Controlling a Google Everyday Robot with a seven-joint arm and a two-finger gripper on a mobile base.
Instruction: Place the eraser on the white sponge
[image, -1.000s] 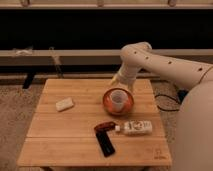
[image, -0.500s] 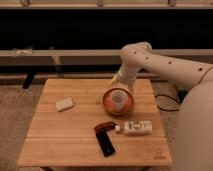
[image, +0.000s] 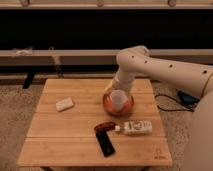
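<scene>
The white sponge (image: 65, 104) lay on the left part of the wooden table (image: 55, 150), by itself, with nothing on it. Toward the middle of the front edge the eraser (image: 105, 145) lay flat, well apart from the sponge. Its far end was right by a small reddish-brown oblong thing (image: 104, 127), and I could not tell whether the two touched.

Farther right and farther back sat the orange bowl (image: 128, 106). My gripper (image: 117, 99) hung over it with the jaws spread wide and nothing in them. A white labelled bottle (image: 136, 128) lay on its side to the right of the brown piece, its cap end toward it.

By my reckoning I was at the very start, in the reach, with the eraser not yet picked up. The next move called for swinging forward from the bowl, coming down over the eraser and closing across its narrow width. The brown piece and the bottle crowded its far end, so the nearer half looked the safer place to grip. The way leftward to the sponge looked open.
</scene>
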